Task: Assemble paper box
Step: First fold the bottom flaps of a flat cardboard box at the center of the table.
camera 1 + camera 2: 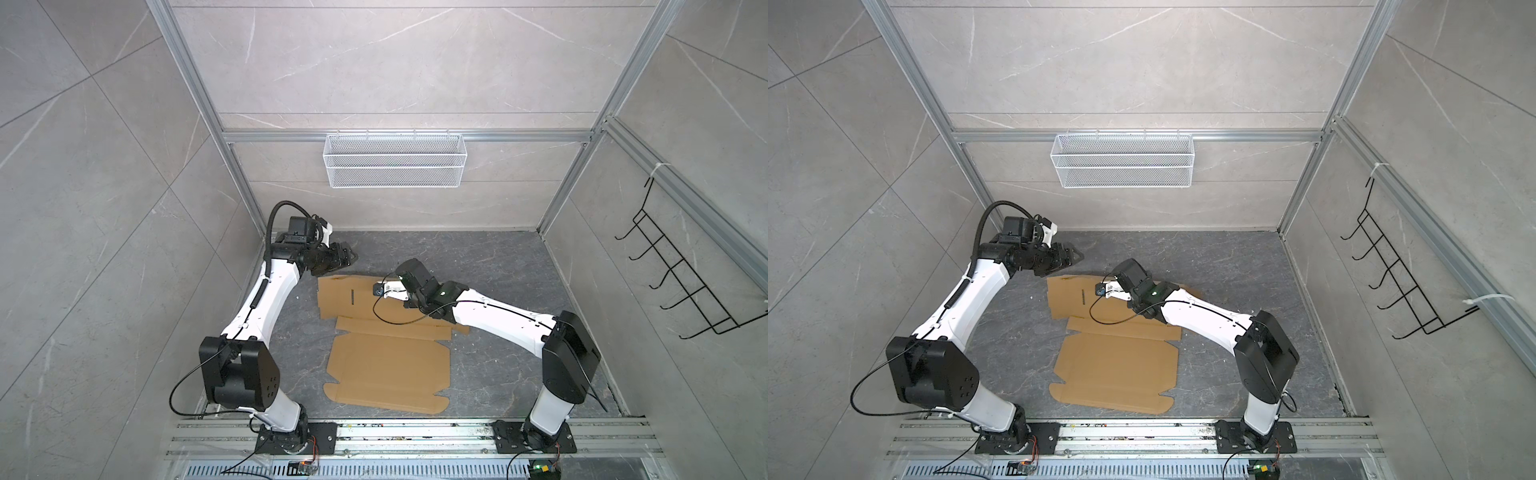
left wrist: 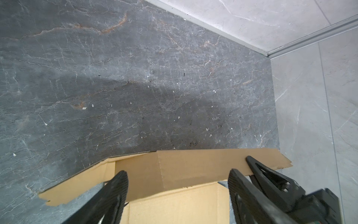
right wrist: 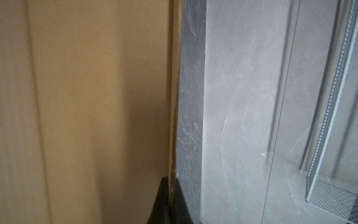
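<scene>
Here, the dark grey bench [image 1: 498, 266] carries the brown paper box [image 1: 390, 365]. The box lies mostly flat and unfolded in the middle, between both arms. The left hand [image 2: 177, 174] hangs wide open by the box's far left corner and holds nothing. The right hand [image 3: 171, 192] is pinched tight on a far edge of the cardboard.

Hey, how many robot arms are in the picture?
2. Left arm reaches to the cardboard's far left corner; right arm reaches over its far right side. None seems hidden.
</scene>
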